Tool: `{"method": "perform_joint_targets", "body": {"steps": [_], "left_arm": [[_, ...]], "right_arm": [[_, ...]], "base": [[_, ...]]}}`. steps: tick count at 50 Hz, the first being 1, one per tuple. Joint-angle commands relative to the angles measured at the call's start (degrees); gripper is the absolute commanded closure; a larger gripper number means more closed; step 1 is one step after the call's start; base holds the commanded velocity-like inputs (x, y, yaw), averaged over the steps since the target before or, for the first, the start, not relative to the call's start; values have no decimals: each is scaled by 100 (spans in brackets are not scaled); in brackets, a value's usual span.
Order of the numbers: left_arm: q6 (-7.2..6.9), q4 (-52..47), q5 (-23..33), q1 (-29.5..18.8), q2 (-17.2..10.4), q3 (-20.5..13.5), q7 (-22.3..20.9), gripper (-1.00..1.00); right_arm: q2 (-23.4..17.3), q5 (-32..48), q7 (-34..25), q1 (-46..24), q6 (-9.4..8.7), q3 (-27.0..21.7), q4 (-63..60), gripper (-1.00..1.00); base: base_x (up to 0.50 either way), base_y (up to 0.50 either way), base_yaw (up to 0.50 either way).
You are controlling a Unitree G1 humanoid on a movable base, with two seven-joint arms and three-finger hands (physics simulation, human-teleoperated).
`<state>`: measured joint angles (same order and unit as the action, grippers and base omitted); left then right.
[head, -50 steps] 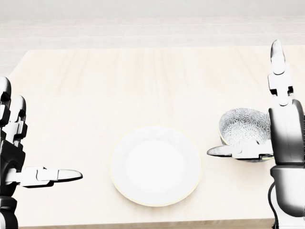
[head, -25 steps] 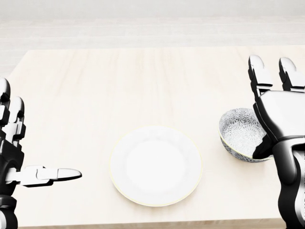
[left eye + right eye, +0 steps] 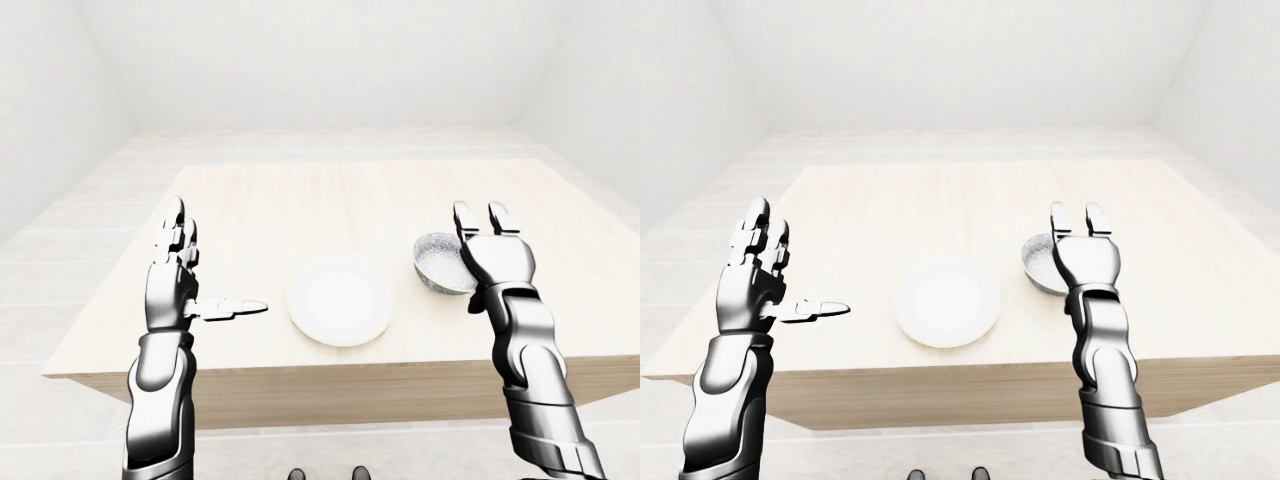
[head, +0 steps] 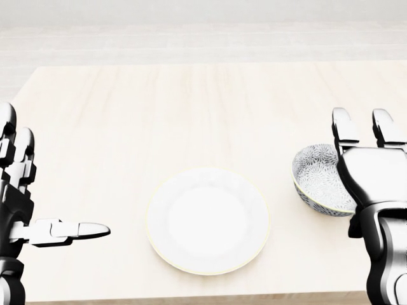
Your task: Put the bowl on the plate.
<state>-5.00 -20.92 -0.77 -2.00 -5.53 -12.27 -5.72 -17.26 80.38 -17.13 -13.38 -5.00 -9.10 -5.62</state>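
While the grey patterned bowl (image 4: 318,178) is sitting just right of the round white plate (image 4: 208,220), the right hand (image 4: 374,178) is hovering open over its right edge. Left hand (image 4: 18,203) is hanging open too.

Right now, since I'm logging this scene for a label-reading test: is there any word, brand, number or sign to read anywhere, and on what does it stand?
None can be read in any view.
The bowl carries only a fine floral pattern, no letters.
The plate is plain white.
The table shows only wood grain.
The left robot hand and the right robot hand bear no readable mark.
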Motion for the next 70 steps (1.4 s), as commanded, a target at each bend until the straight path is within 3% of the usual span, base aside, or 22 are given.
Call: {"method": "perform_joint_targets", "body": {"steps": [1, 20, 40, 61, 70], "left_arm": [[0, 2, -55, 9, -10, -28, -32, -100], [0, -95, 70, 76, 3, -5, -30, -100], [0, -198, 135, 271, 66, -23, -91, -100], [0, -45, 242, 204, 62, 15, -82, -100], [0, 139, 269, 171, 54, 24, -63, -100]], "right_arm": [[197, 272, 75, 205, 0, 158, 156, -100], [274, 220, 591, -199, 0, 375, 1140, -100], [333, 144, 719, -294, 0, 581, 1589, -100], [107, -447, 1619, -1346, 0, 642, 3999, -100], [-19, -506, 1700, -1584, 0, 856, 4745, -100]], "base": [[0, 0, 0], [0, 0, 0], [0, 0, 0], [0, 0, 0], [0, 0, 0]]}}
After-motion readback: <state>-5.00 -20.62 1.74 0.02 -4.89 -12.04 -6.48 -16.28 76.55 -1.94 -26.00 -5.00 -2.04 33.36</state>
